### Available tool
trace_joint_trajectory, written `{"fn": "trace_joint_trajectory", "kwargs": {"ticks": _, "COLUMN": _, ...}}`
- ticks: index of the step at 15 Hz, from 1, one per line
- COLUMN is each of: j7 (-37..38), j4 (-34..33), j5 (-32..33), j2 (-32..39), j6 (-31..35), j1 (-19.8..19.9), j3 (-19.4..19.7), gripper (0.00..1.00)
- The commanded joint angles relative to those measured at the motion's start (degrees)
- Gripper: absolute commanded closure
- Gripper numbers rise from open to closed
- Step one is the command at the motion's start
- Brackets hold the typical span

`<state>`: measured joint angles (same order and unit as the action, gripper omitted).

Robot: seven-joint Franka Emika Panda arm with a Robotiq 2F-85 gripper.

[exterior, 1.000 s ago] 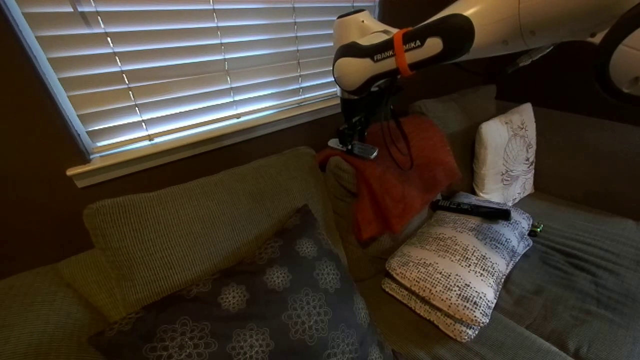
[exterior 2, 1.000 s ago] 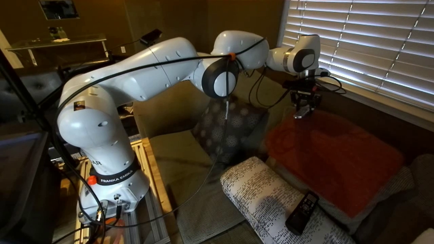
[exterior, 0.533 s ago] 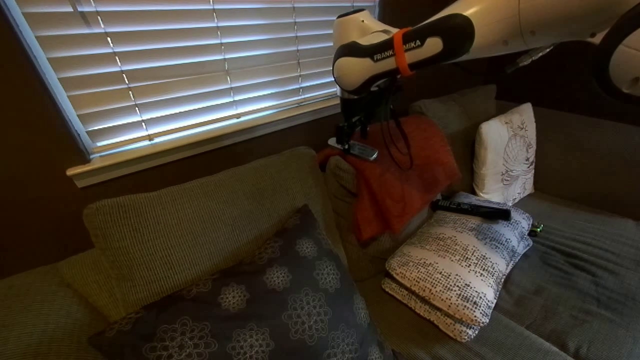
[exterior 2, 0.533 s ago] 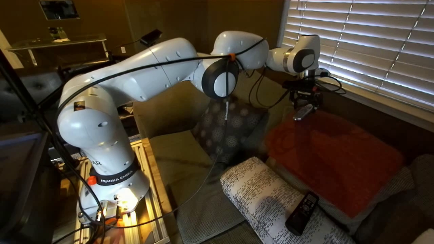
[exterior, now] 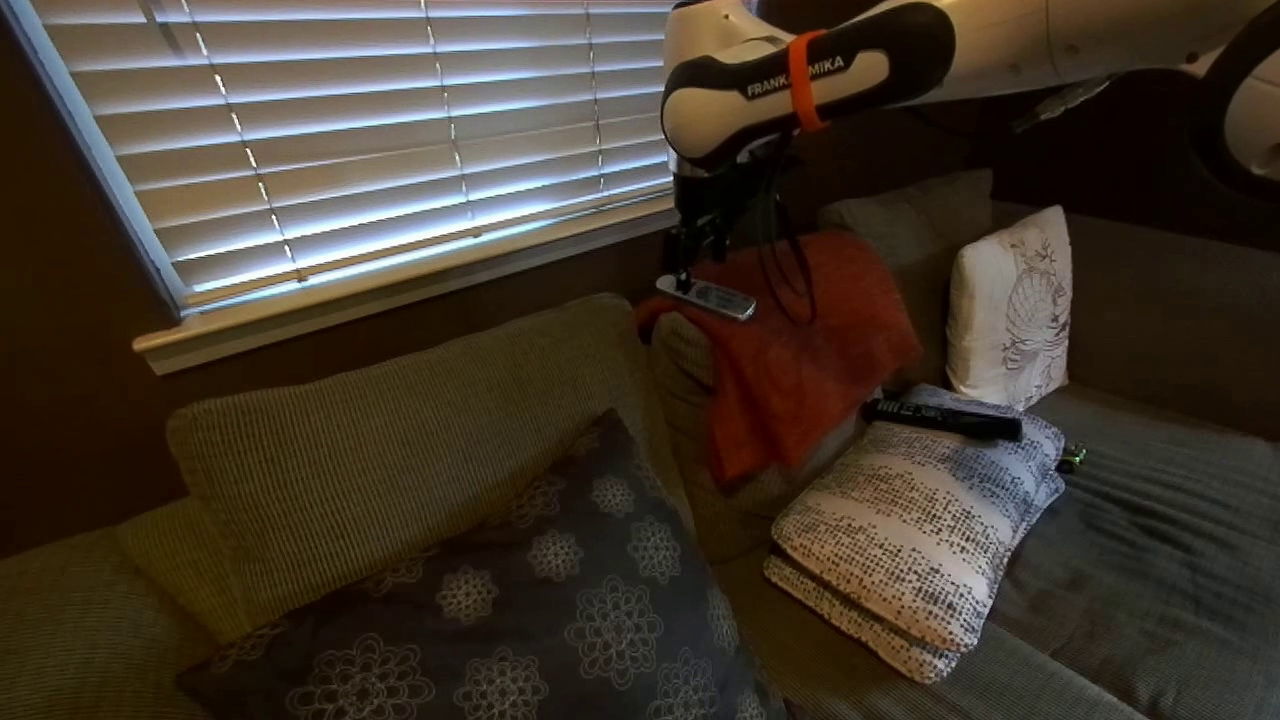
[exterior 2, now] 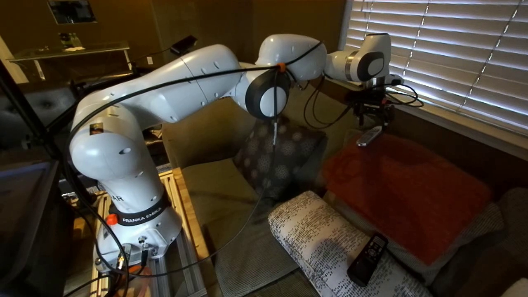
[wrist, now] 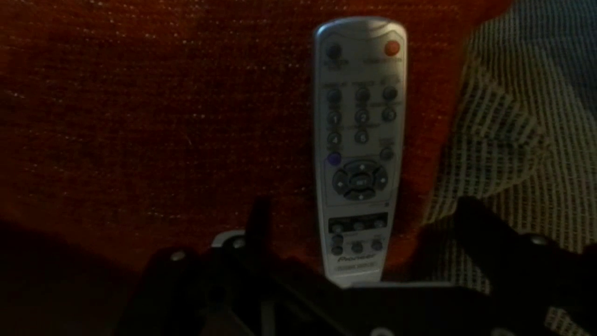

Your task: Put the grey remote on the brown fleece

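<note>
The grey remote (wrist: 361, 135) lies buttons up on the brown fleece (wrist: 163, 116), close to the fleece's edge, as the wrist view shows. My gripper (wrist: 364, 203) is open, one finger on each side of the remote with space between. In both exterior views the remote (exterior: 715, 299) rests on the top of the draped fleece (exterior: 810, 350), over the sofa back. The gripper (exterior 2: 373, 123) stands just above the far end of the remote (exterior 2: 369, 136); in an exterior view a dark fingertip (exterior: 683, 283) overlaps that end.
A black remote (exterior 2: 367, 259) lies on the stacked white-and-black speckled cushions (exterior: 900, 530). A dark flower-patterned pillow (exterior: 540, 600) leans on the sofa, and a white printed cushion (exterior: 1010, 310) stands farther off. The window sill (exterior: 400, 285) runs close behind the arm. Cables hang from the wrist.
The jaws have opened and let go of the grey remote. Since then my gripper has risen slightly, while the remote stays in place on the fleece.
</note>
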<state>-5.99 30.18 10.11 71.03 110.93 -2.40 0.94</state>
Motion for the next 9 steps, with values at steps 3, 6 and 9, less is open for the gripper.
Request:
{"fn": "trace_joint_trajectory", "kwargs": {"ticks": 3, "j7": -0.6, "j4": -1.0, "j5": -1.3, "j2": -1.5, "j6": -1.1, "j1": 1.1, "j3": -1.3, "gripper": 0.00}}
{"fn": "trace_joint_trajectory", "kwargs": {"ticks": 6, "j7": -0.1, "j4": -0.6, "j5": -1.7, "j2": -2.3, "j6": -1.2, "j1": 1.6, "j3": -1.8, "gripper": 0.00}}
{"fn": "trace_joint_trajectory", "kwargs": {"ticks": 9, "j7": 0.0, "j4": -0.7, "j5": -0.6, "j2": -1.6, "j6": 0.0, "j1": 1.2, "j3": -1.0, "gripper": 0.00}}
